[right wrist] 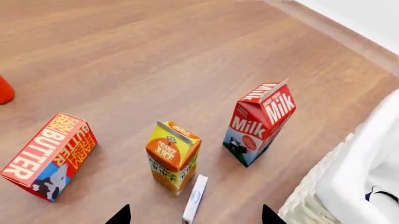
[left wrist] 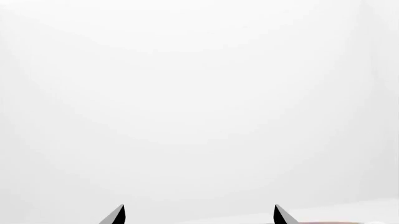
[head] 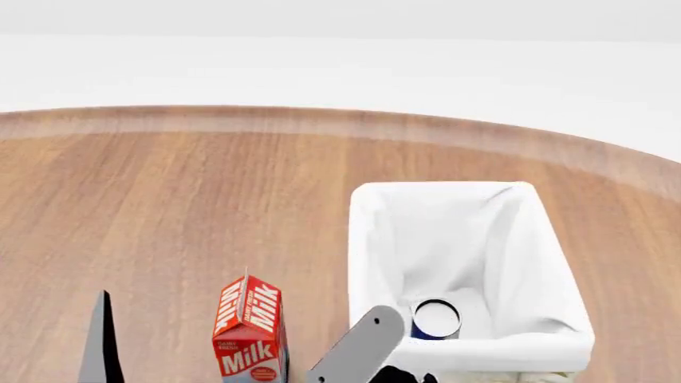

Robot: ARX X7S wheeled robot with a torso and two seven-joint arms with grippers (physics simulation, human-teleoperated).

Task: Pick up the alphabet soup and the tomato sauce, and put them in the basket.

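The basket (head: 553, 263) stands on the wooden table at the right, with its white liner folded over the rim. It also shows in the right wrist view (right wrist: 349, 177). The alphabet soup (head: 435, 319) stands upright inside the basket at its near end, showing a silvery top and a blue side. The tomato sauce is out of view. My left gripper (left wrist: 199, 217) is open and empty, facing only white background. One of its fingers (head: 102, 343) shows at the head view's bottom left. My right gripper (right wrist: 195, 217) is open and empty, above the table left of the basket.
A milk carton (head: 251, 335) stands left of the basket and also shows in the right wrist view (right wrist: 259, 123). An orange juice carton (right wrist: 173, 156), a butter box (right wrist: 50, 156), a thin white box (right wrist: 195, 199) and a red object (right wrist: 5, 89) are nearby.
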